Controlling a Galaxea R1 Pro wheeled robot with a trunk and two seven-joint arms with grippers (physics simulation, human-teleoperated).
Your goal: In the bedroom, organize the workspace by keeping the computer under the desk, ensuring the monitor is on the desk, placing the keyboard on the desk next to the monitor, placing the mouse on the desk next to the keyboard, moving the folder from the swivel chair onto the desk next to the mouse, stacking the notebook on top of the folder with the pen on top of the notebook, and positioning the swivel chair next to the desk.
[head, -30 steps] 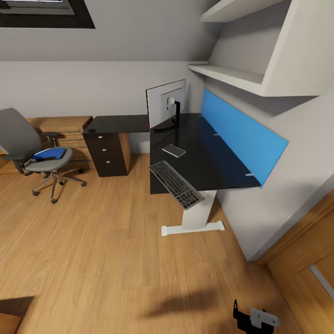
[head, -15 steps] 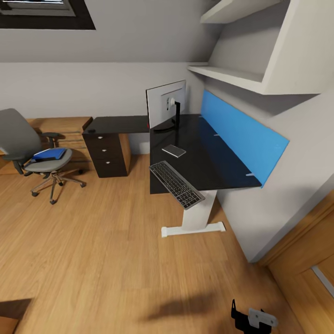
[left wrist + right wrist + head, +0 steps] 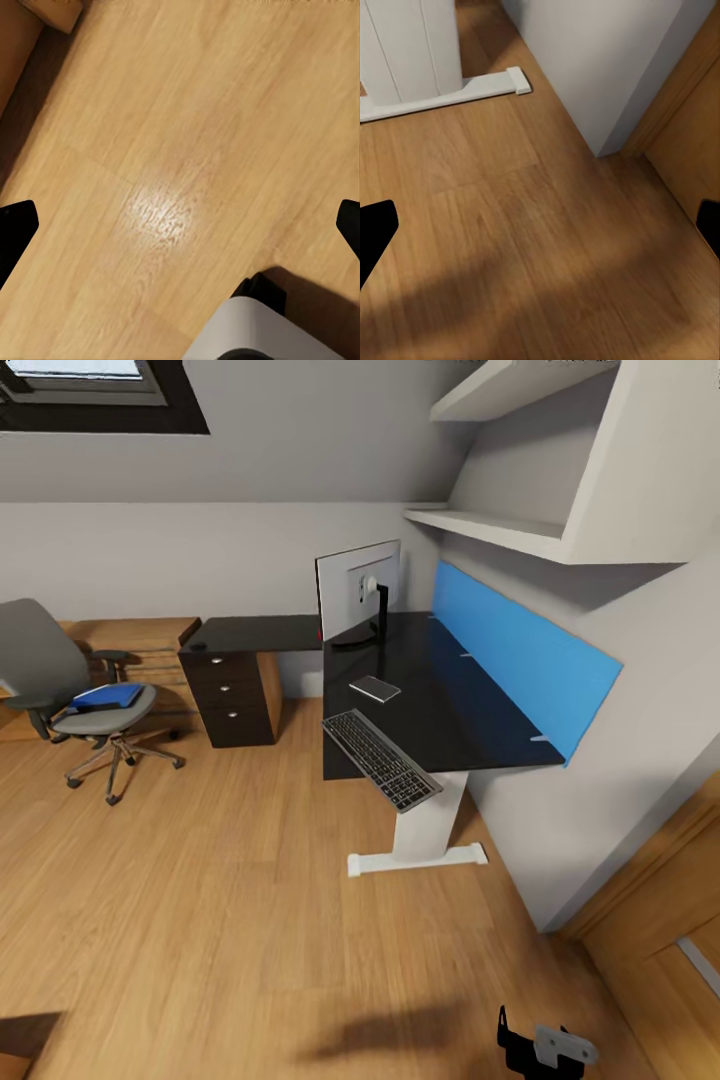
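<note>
Both grippers are wide open and empty, fingertips apart over bare floor [image 3: 165, 135]. Since a second ago the head view has shifted a little, so the robot is on its way. Folder [image 3: 107, 695] lies on the chair [image 3: 60, 680]; keyboard [image 3: 380, 758] overhangs the desk [image 3: 460, 710] by the monitor [image 3: 358, 588].

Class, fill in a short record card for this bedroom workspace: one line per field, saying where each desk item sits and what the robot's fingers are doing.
monitor: upright at the far end of the desk
keyboard: near edge of the desk, overhanging it
flat grey item: on the desk between monitor and keyboard; identity unclear
folder: blue, on the swivel chair seat
swivel chair: apart from the desk, beside the drawer unit
left fingers: spread apart, nothing between, over bare floor
right fingers: spread apart, nothing between, near the desk foot
</note>
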